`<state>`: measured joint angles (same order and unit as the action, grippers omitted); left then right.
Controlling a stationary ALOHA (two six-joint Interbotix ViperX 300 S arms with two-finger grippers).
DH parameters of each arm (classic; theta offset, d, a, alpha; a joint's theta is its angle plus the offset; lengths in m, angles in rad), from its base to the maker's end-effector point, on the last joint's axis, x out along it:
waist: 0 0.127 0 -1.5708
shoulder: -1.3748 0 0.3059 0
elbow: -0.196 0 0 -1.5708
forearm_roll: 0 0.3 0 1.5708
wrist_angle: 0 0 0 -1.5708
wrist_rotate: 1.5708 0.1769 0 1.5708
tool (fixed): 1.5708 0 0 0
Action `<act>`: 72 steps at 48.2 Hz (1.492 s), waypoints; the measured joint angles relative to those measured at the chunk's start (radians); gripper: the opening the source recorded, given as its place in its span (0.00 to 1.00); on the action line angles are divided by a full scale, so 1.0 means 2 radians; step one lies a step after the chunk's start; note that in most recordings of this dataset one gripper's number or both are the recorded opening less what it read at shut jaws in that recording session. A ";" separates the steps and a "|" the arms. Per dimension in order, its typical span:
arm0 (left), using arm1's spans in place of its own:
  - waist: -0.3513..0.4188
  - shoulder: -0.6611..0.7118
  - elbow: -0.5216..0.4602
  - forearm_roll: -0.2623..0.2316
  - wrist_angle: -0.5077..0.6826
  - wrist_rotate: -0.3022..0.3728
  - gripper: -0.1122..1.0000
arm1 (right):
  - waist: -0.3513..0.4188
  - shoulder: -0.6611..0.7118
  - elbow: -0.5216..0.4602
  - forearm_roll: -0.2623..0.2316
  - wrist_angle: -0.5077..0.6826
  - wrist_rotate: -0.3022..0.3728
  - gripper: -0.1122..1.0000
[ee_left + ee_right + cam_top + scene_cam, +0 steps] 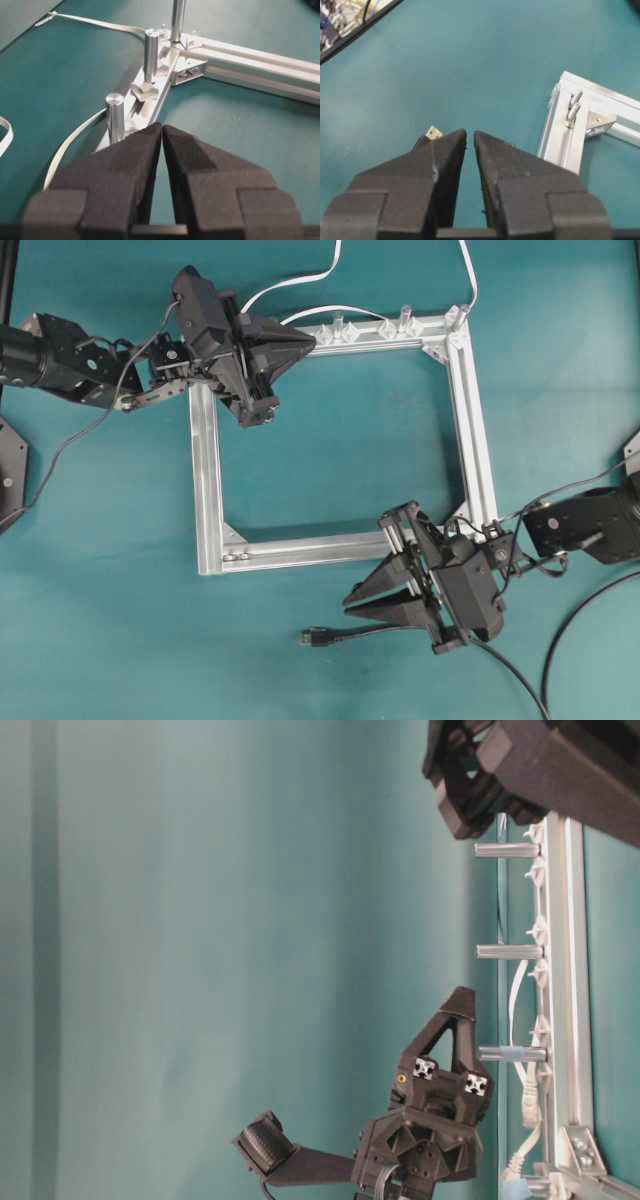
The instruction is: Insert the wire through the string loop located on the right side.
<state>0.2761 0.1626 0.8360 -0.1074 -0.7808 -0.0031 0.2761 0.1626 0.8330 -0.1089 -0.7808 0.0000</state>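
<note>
The overhead view alone takes in the whole scene: a square silver frame point(335, 440) lies flat on the teal table point(330, 300), the left hand point(300, 340) hangs over its far left corner, and the right hand point(362, 602) hangs just off its near right corner. Only there does the wire point(400, 632) show its run: it lies on the table near the frame's near rail, its long axis roughly left to right, with the plug end pointing left and the cable trailing off right under the right arm toward the near right edge. The right wrist view shows only the metal plug tip point(434, 132) peeking out just behind the left finger of the right hand, on the table below it. The left wrist view shows upright metal posts point(115, 117) along the frame's far rail and a flat white cable point(70, 145) beside it, details too small to read from overhead. The table-level view shows the posts in profile. The string loop cannot be made out in any view. Both hands are nearly closed, a thin slit between the pads, and neither grips or touches anything.
</note>
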 measured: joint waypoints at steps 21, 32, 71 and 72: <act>-0.005 -0.035 0.005 0.016 0.060 -0.017 0.10 | 0.001 0.001 -0.021 0.004 0.058 0.022 0.11; -0.005 -0.041 0.006 0.017 0.069 -0.016 0.10 | 0.002 0.005 -0.025 0.013 0.058 0.022 0.48; -0.005 -0.053 0.002 0.018 0.126 -0.017 0.72 | 0.131 0.045 -0.028 0.369 -0.046 -0.098 0.71; -0.005 -0.053 0.002 0.018 0.126 -0.016 0.72 | 0.133 0.046 -0.028 0.371 -0.048 -0.098 0.71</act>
<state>0.2669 0.0568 0.8406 -0.0706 -0.5292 -0.0353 0.5430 0.2546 0.7762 0.6335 -0.8759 -0.1963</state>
